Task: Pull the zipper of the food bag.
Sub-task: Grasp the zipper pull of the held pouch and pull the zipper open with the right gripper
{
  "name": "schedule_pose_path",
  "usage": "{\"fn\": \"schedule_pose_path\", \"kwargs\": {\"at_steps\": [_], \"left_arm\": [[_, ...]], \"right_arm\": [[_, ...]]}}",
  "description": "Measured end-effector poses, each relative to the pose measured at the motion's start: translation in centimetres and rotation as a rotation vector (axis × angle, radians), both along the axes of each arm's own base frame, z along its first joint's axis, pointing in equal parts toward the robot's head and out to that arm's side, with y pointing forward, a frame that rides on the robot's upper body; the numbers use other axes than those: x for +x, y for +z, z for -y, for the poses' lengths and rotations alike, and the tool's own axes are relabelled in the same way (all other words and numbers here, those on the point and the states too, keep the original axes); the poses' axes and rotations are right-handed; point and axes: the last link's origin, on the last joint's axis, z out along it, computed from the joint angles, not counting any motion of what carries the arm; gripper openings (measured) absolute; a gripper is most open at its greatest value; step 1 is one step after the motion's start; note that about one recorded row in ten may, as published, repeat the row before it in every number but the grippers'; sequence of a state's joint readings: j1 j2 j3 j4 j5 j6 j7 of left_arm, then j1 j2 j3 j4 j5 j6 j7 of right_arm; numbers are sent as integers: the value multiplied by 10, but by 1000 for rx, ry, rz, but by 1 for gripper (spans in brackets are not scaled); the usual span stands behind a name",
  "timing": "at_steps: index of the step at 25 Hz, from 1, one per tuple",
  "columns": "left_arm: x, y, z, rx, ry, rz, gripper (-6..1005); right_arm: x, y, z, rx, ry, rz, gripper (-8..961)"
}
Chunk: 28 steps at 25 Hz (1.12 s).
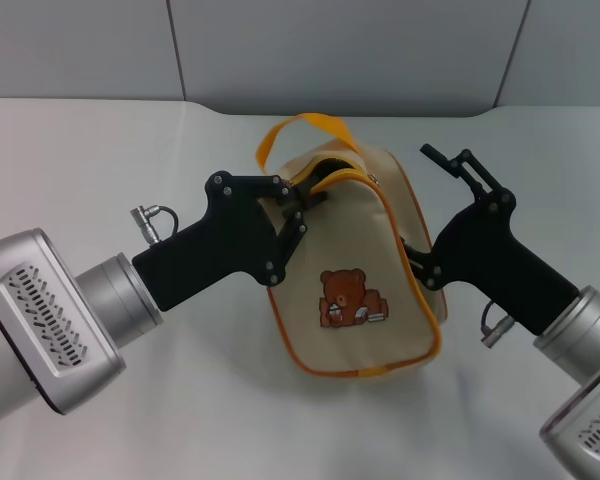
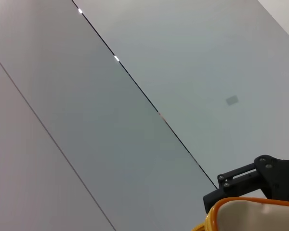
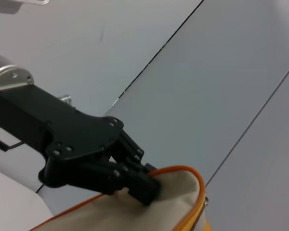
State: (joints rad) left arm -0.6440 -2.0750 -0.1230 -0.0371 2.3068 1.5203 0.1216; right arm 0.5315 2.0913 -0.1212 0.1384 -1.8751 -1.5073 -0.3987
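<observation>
The food bag (image 1: 355, 265) is being held upright near the middle of the white bench (image 1: 100, 160), with its bear print facing the head camera and its orange loop handle (image 1: 305, 127) standing up at the far side. The left claw (image 1: 302, 208) is being pressed against the bag's upper left edge, where its fingers are seen closed together on the top of the fabric panel beside the zipper (image 1: 330, 168); in the right wrist view the same claw (image 3: 143, 185) is shown pinching the beige cloth at the orange piping. Whether the small metal pull tab itself is being gripped cannot be told, since it is hidden by the fingers. The right claw (image 1: 412, 258) is being applied to the bag's right side, with 1 finger against the piping and the other reaching up well clear behind the bag, so the jaws are standing apart, bracing but not clamping. The zip is already showing a dark gap at the top. Judged from this, 2 risks are being run: if cloth alone is being pinched, the panel is likely to be dragged while the slider stays put; and because the right side is being steadied only by an open claw, the light bag is liable to be tipped or slid across the bench once pulling begins.
</observation>
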Motion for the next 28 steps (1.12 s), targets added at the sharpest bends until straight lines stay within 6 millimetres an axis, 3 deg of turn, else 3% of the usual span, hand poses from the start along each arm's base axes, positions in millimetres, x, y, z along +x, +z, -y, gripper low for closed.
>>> {"fn": "schedule_pose_path", "kwargs": {"at_steps": [10, 26, 28], "left_arm": [[0, -1, 0, -2, 7, 1, 60], [0, 0, -2, 8, 17, 2, 59], [0, 0, -2, 9, 17, 2, 59]], "right_arm": [[-10, -4, 5, -7, 16, -52, 822], [-8, -7, 17, -36, -30, -125, 816], [-9, -10, 14, -52, -42, -122, 766]]}}
